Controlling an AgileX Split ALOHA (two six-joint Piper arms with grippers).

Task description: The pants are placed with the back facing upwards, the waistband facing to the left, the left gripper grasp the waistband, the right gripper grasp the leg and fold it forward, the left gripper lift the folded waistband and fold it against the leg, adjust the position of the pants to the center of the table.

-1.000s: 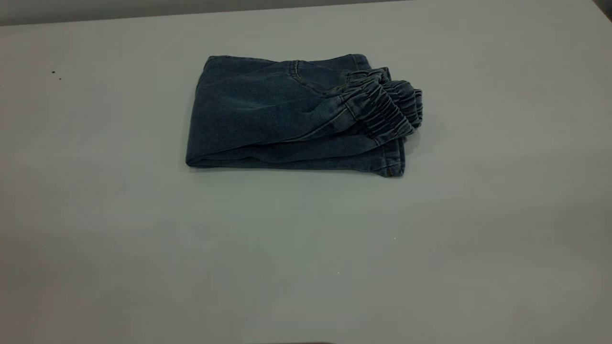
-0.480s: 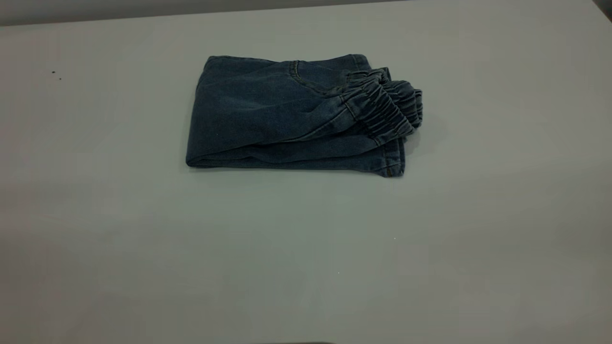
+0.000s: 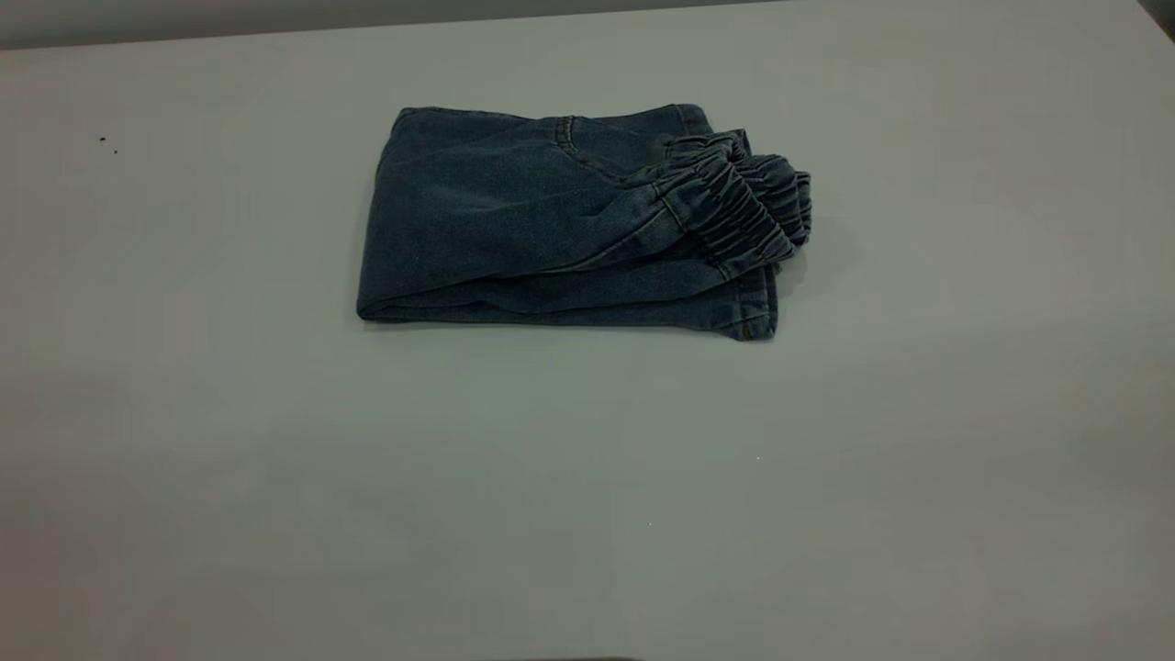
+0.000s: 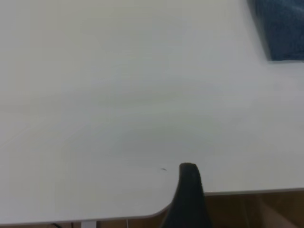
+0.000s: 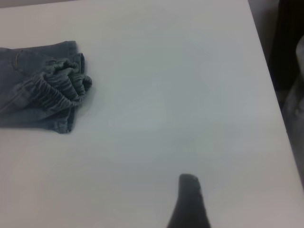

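The pants are seen folded into a compact bundle, upper centre of the exterior frame, flat on the table. The waistband is bunched at the bundle's right end, over the leg hem. No gripper is seen in the exterior view. Only one dark fingertip of the left gripper is shown at the lower edge of its wrist view, well clear of the denim; same for the right gripper. Finger opening cannot be told for either; nothing is held. Risk: the bundle sits above centre; a nudge on the loose waistband could undo the fold.
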